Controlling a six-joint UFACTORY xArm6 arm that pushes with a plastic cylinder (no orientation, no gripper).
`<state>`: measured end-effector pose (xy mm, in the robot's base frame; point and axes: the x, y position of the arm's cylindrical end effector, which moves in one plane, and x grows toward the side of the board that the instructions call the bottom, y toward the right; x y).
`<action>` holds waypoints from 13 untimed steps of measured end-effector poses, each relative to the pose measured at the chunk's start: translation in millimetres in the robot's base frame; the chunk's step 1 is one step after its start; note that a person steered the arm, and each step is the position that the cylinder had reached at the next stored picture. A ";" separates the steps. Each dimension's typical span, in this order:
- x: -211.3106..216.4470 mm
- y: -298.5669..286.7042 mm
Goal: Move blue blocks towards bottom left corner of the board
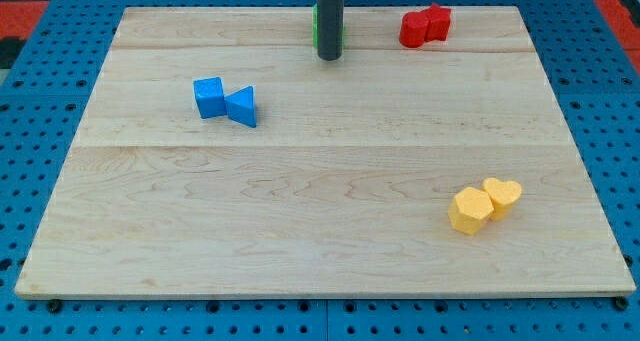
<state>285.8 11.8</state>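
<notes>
Two blue blocks sit touching in the board's upper left: a blue cube [208, 96] and a blue triangular block [242, 106] on its right. My tip [329, 56] is near the view's top centre, well to the right of and above the blue blocks, not touching them. It stands right in front of a green block [316, 26], which the rod mostly hides.
Two red blocks [425, 26] sit together at the top right. A yellow hexagonal block [469, 210] and a yellow heart-shaped block [503, 195] touch at the lower right. The wooden board [300, 241] lies on a blue pegboard table [30, 111].
</notes>
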 end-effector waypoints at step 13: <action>93.2 -60.9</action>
<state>378.9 -49.1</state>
